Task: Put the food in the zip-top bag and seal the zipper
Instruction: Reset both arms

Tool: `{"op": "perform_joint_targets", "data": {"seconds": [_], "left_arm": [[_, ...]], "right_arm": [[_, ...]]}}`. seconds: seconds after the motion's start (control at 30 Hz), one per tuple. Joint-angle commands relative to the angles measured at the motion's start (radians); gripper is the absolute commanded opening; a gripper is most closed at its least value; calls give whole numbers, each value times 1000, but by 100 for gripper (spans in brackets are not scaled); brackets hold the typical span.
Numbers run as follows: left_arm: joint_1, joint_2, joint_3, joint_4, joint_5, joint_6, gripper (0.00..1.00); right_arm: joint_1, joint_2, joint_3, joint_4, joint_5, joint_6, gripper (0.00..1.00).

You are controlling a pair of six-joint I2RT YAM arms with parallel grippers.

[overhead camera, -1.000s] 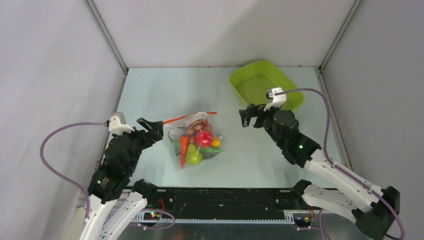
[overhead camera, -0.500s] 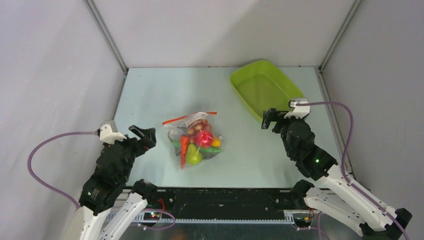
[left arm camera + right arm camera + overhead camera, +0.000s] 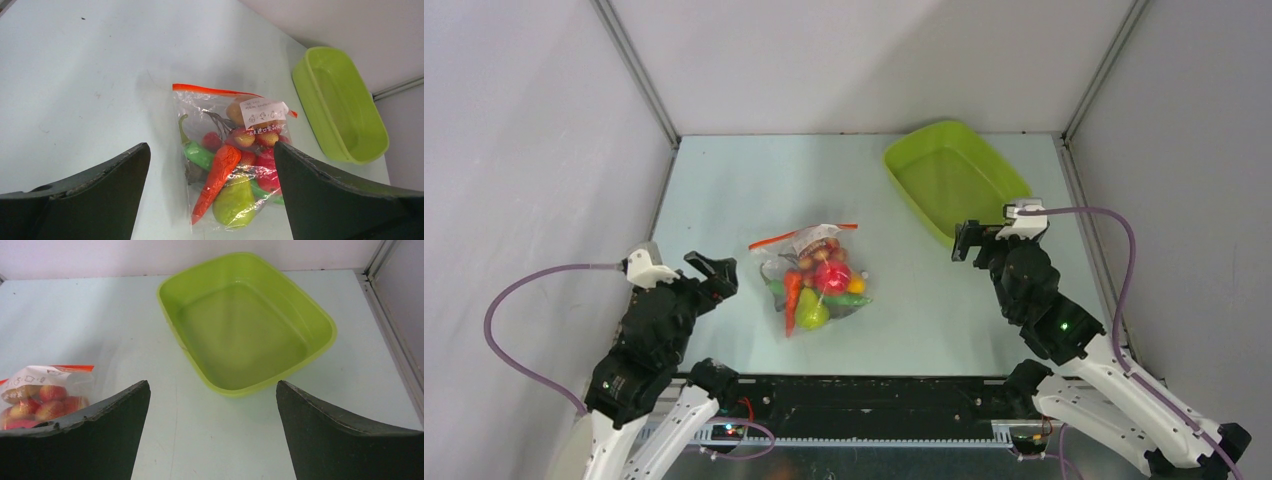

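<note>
Clear plastic zip-top bag holding toy food, lying mid pale worktop, orange-red zipper strip along far edge, left pincer and right pincer both spread wide, empty, clear of bag

Lab robot cell, plain grey walls

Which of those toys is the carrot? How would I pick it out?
On the pale table, find the clear bag of toy food in the middle. The carrot lies along its left side, next to the green pear: the only long, tapered orange piece.
</note>
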Motion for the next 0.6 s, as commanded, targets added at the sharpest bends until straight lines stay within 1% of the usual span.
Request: {"op": "perform_joint_targets", "data": {"seconds": [0.0,0.4,0.57], "left_arm": [[6,10,-13,37,16,-27,100],[5,-18,-21,8,12,-66,100],[6,-14,-20,15,61,-87,100]], "right_arm": [[-3,-11,4,-16,4,-28,100],[-16,-40,-23,-13,6,-56,100],[-27,-47,-33,-10,3,-57,99]]}}
